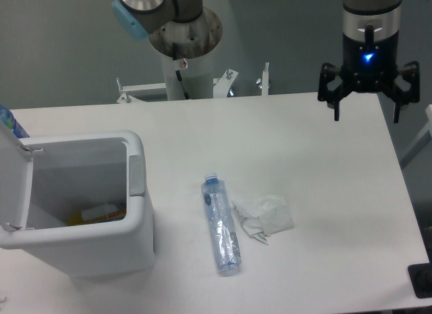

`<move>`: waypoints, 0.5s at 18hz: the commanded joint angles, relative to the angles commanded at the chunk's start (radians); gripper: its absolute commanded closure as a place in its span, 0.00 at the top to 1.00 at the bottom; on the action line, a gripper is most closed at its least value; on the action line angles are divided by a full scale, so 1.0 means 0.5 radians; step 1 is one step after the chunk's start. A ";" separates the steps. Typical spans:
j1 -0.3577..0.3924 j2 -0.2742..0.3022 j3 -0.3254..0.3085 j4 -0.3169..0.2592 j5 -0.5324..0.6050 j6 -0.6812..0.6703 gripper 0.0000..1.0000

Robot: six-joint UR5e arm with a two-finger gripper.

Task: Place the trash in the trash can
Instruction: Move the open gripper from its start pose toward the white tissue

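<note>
A long clear plastic bottle (221, 224) with a bluish cap and label lies flat near the table's front middle. Just to its right rests a crumpled white wrapper (264, 216). The white trash can (138, 213) stands at the front left with its lid swung open to the left; something yellow and orange lies on its bottom. My gripper (366, 113) hangs open and empty above the table's far right edge, well away from both pieces of trash.
The arm's base column (183, 64) rises behind the table's far edge, with metal brackets (264, 77) beside it. A blue object (10, 123) pokes in at the left edge behind the bin lid. A dark block (422, 280) sits off the front right corner.
</note>
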 joint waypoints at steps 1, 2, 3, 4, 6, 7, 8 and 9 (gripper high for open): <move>0.000 0.000 0.000 0.000 0.000 0.000 1.00; 0.000 0.000 0.000 0.000 0.000 0.000 1.00; 0.000 0.000 0.000 0.000 -0.003 0.000 1.00; 0.000 0.000 -0.003 0.003 0.000 -0.003 1.00; 0.000 -0.003 -0.012 0.012 0.000 -0.024 1.00; 0.000 -0.003 -0.021 0.012 0.000 -0.028 1.00; 0.000 -0.003 -0.028 0.012 0.000 -0.031 1.00; 0.000 -0.003 -0.031 0.012 0.003 -0.031 1.00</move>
